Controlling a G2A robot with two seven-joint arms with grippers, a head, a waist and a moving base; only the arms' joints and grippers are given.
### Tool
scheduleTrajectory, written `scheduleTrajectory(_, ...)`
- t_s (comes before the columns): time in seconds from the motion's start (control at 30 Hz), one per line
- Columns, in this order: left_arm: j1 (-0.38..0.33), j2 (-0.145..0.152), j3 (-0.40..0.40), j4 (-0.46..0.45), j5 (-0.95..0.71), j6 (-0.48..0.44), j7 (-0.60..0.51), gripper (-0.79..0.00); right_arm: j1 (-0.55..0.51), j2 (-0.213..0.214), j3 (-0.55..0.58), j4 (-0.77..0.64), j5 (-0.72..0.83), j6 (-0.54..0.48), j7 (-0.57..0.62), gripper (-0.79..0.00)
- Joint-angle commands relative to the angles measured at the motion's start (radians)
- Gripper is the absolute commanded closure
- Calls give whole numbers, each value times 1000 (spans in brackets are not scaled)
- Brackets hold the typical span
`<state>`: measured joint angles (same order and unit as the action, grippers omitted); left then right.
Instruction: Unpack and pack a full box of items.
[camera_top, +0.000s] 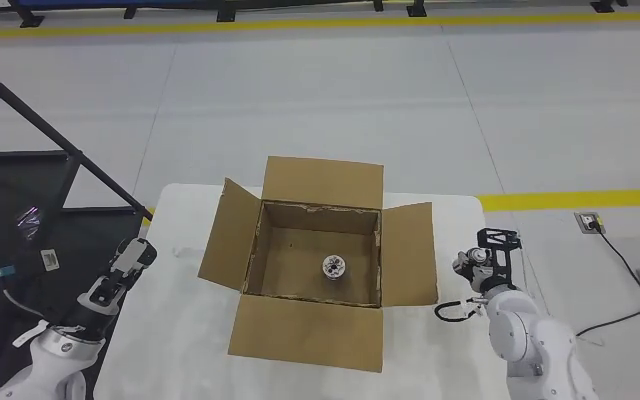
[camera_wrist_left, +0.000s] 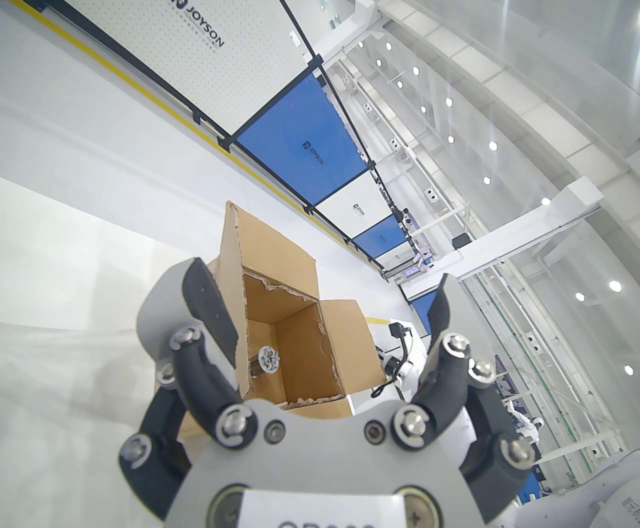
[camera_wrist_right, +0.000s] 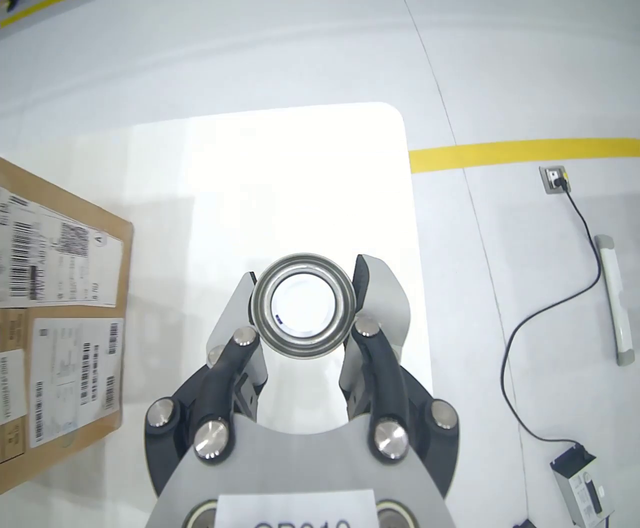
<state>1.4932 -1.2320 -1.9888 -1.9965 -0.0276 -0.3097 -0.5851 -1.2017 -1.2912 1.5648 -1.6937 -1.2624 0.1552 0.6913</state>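
Centrally, the cardboard box (camera_top: 310, 335) is sitting on the white table (camera_top: 190, 300), all four flaps splaying outward. The side flaps are leaving strips of white surface on either hand. The boxed tin (camera_top: 333, 266), small and round, is resting on the box floor, apart from every wall. The right gripper (camera_wrist_right: 305, 276) is hanging over the strip between the right flap and the table's rounded corner. Its fingers (camera_wrist_right: 382, 300) are clamping the gripped tin (camera_wrist_right: 303, 313), a metal cylinder presenting its circular end with a shiny, ridged rim. The left gripper (camera_wrist_left: 320, 280) is hovering by the table's left edge and pointing toward the box, its black-padded fingers (camera_wrist_left: 207, 300) spreading wide, released. Shipping labels (camera_wrist_right: 60, 260), white with barcodes, are covering the right flap's outer face, their print too small to make out. The upper edges of the box walls are showing torn, ragged corrugated board.
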Motion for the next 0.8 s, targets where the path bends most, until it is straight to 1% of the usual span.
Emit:
scheduleTrajectory(0.0, 0, 0, 0, 0, 0, 0, 0, -785, 10, -1, 1, 38, 31, -13, -12, 0)
scheduleTrajectory(0.2, 0, 0, 0, 0, 0, 0, 0, -785, 15, 1, 19, 119, 63, -24, -46, 0)
scheduleTrajectory(0.23, 0, 0, 0, 0, 0, 0, 0, -785, 16, 1, 21, 127, 63, -21, -45, -105)
scheduleTrajectory(0.27, 0, 0, 0, 0, 0, 0, 0, -785, 18, 2, 22, 134, 66, -22, -45, -243)
scheduleTrajectory(0.37, 0, 0, 0, 0, 0, 0, 0, -785, 22, 3, 28, 154, 78, -32, -52, -376)
scheduleTrajectory(0.43, 0, 0, 0, 0, 0, 0, 0, -785, 24, 4, 33, 165, 92, -42, -56, -680)
scheduleTrajectory(0.47, 0, 0, 0, 0, 0, 0, 0, -785, 25, 5, 35, 170, 97, -47, -58, -785)
scheduleTrajectory(0.67, 0, 0, 0, 0, 0, 0, 0, -785, 32, 8, 43, 187, 118, -68, -73, -785)
scheduleTrajectory(0.7, 0, 0, 0, 0, 0, 0, 0, -785, 31, 8, 49, 181, 128, -67, -90, -785)
scheduleTrajectory(0.77, 0, 0, 0, 0, 0, 0, 0, -785, 12, 9, 69, 128, 147, -63, -142, -785)
